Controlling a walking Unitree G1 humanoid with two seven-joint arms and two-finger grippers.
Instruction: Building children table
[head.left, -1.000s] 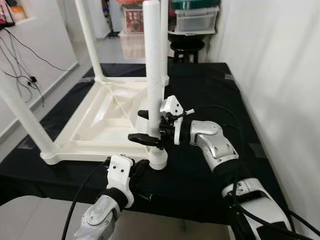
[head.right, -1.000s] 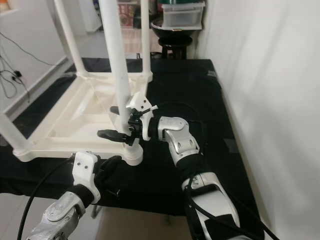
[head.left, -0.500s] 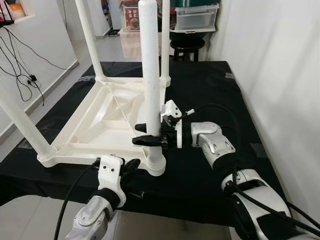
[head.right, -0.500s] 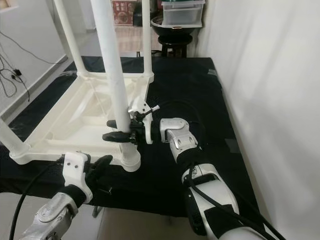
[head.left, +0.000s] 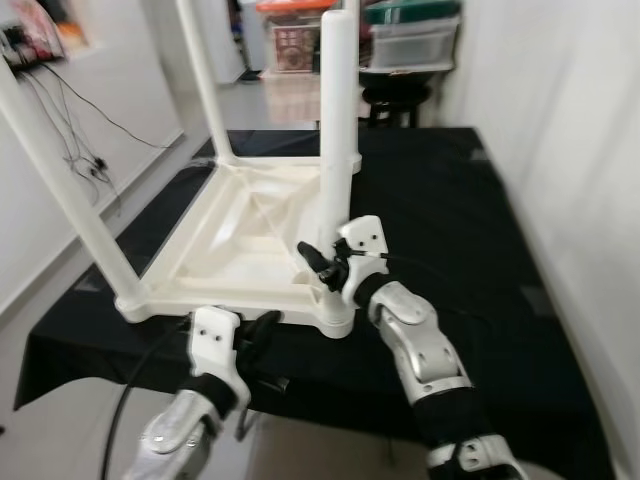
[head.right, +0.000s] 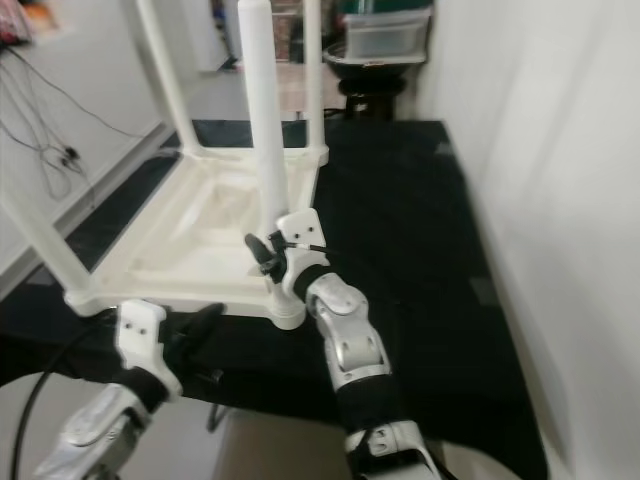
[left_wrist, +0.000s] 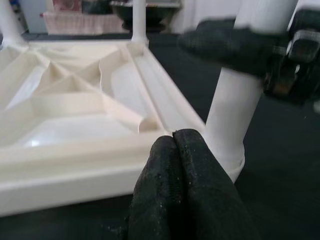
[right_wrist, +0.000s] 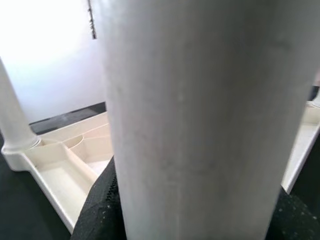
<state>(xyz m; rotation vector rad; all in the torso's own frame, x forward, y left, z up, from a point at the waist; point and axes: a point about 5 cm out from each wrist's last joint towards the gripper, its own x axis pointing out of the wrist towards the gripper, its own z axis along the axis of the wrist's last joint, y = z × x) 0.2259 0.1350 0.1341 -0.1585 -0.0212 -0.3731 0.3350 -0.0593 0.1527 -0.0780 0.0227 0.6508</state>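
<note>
Near-corner leg upright in its socket, my right gripper on it.

White plastic tabletop (head.left: 235, 235) lies upside down on the black-covered table (head.left: 450, 200); near leg (head.left: 335, 120) stands vertical at the corner closest to me. Right gripper (head.left: 318, 262) clamps the leg low down. Left gripper (head.left: 262, 328), fingers pressed together, sits just before the tabletop's near rim, beside that socket.

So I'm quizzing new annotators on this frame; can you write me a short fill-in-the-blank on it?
1. The white table lies upside down on a ____ cloth.
2. The right end effector grips the nearest table ____.
3. The left end effector's fingers are ____.

Missing words: black; leg; shut
</note>
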